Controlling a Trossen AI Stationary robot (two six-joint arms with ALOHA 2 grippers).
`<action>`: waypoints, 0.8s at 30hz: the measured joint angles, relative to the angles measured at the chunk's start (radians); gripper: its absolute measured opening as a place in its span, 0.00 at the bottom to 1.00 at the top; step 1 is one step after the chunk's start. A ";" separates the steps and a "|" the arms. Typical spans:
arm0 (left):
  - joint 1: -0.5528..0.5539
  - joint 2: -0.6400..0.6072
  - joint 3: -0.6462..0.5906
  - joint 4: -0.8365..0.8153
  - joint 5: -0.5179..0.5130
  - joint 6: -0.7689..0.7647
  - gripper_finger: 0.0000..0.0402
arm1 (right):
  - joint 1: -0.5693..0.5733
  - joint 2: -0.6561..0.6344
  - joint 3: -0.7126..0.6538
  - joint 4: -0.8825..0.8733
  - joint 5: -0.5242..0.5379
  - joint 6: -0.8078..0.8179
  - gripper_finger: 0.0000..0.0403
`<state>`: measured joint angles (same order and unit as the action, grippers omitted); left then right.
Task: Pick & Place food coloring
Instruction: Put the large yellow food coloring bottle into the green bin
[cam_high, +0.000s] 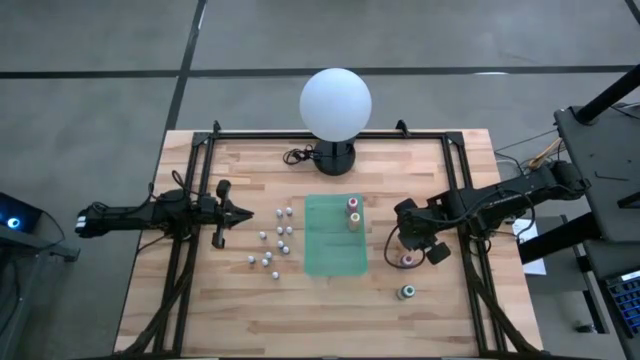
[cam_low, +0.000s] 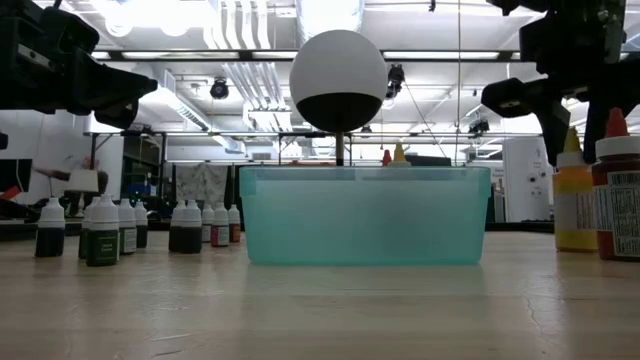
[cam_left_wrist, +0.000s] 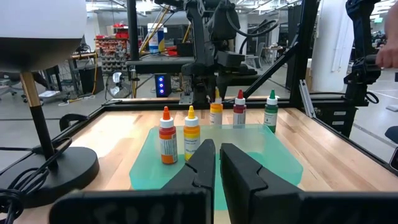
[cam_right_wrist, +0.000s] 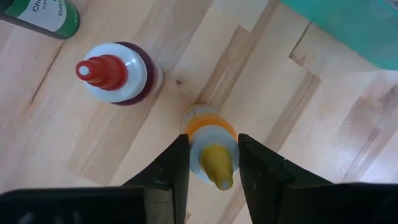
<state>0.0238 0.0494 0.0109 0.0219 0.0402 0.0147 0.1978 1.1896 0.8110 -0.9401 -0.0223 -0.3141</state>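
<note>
Two fingers (cam_right_wrist: 181, 171) flanking yellow-topped bottle (cam_right_wrist: 212, 154), clear wood around

Five coloured-top bottles (cam_left_wrist: 167, 135), eleven small whitish bottles (cam_high: 273, 240), one mat (cam_high: 334, 250), one lamp (cam_high: 335, 105)

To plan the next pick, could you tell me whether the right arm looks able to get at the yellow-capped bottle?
Probably yes: the right gripper is directly above the yellow-capped bottle, nothing lies between, and the red-capped bottle stands clear.
</note>
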 joint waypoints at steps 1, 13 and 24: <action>0.000 0.000 0.000 0.000 0.000 0.000 0.00 | 0.000 0.001 0.006 -0.003 0.000 0.000 0.26; 0.000 0.000 0.000 0.000 0.000 0.000 0.00 | -0.047 0.049 0.187 -0.068 0.000 0.027 0.26; 0.000 0.000 0.000 0.000 0.000 0.000 0.00 | -0.067 0.215 0.408 -0.131 -0.001 0.080 0.26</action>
<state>0.0238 0.0494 0.0109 0.0220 0.0402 0.0144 0.1303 1.4048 1.2188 -1.0710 -0.0231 -0.2343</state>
